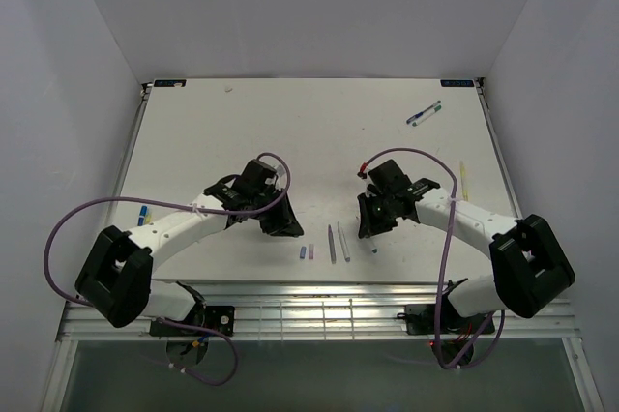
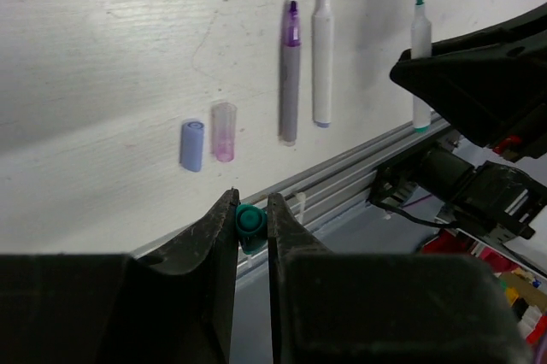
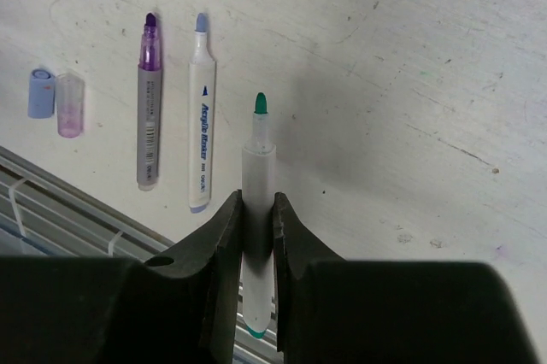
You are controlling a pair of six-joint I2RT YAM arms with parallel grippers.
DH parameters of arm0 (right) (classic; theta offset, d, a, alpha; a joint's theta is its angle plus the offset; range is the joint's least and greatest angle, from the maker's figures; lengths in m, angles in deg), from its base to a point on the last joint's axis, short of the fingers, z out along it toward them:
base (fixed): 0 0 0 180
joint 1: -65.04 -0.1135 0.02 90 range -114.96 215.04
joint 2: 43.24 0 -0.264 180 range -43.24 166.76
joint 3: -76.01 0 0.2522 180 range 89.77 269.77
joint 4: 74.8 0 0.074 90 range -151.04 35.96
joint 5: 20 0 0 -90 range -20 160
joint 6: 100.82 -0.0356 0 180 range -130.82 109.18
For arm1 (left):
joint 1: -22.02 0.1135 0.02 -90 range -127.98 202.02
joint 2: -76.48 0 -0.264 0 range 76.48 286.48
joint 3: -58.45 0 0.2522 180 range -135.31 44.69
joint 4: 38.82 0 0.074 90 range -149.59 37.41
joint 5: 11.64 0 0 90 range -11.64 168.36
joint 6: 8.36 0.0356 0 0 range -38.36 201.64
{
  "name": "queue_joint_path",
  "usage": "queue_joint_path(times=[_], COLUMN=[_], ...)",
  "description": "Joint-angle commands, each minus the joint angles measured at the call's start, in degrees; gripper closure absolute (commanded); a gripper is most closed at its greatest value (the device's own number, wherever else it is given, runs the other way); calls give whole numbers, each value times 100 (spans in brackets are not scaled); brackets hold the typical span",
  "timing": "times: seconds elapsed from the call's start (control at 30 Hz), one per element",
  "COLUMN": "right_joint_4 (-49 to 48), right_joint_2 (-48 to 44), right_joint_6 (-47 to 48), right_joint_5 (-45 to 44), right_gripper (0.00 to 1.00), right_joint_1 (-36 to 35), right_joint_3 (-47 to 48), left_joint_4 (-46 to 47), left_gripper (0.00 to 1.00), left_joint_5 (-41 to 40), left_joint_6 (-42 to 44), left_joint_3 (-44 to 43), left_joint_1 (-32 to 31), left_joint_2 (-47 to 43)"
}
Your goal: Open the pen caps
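Observation:
My left gripper is shut on a green pen cap, held above the table's near edge. My right gripper is shut on the whitish barrel of an uncapped green-tipped pen; the same pen shows in the left wrist view. On the table lie an uncapped purple pen and an uncapped blue pen side by side. Left of them lie a blue cap and a clear purple cap. In the top view the left gripper and the right gripper flank these pens.
Two more pens lie at the far right of the table, a yellow pen near the right edge, and pens by the left edge. A slotted metal rail runs along the near edge.

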Motion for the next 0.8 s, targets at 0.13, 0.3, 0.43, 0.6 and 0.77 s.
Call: queue_joint_path(times=[0.13, 0.3, 0.43, 0.6, 0.77], right_joint_4=[-783, -836, -924, -1003, -1056], right_joint_2=[135, 276, 363, 452, 548], right_joint_6=[132, 132, 70, 61, 61], right_joint_5=[-113, -104, -78, -95, -69], right_gripper=[92, 92, 90, 89, 89], right_joint_1=[15, 15, 7, 15, 7], right_joint_3=[-181, -155, -155, -146, -128], left_joint_4=[-51, -7, 81, 151, 248], left_gripper=[97, 94, 91, 87, 85], left_joint_5=[-372, -381, -355, -337, -258], left_joint_6=[351, 465, 474, 465, 430], left_joint_3=[352, 387, 422, 501, 519], left_joint_1=[-10, -9, -10, -18, -71], left_joint_2=[84, 312, 409, 488, 611])
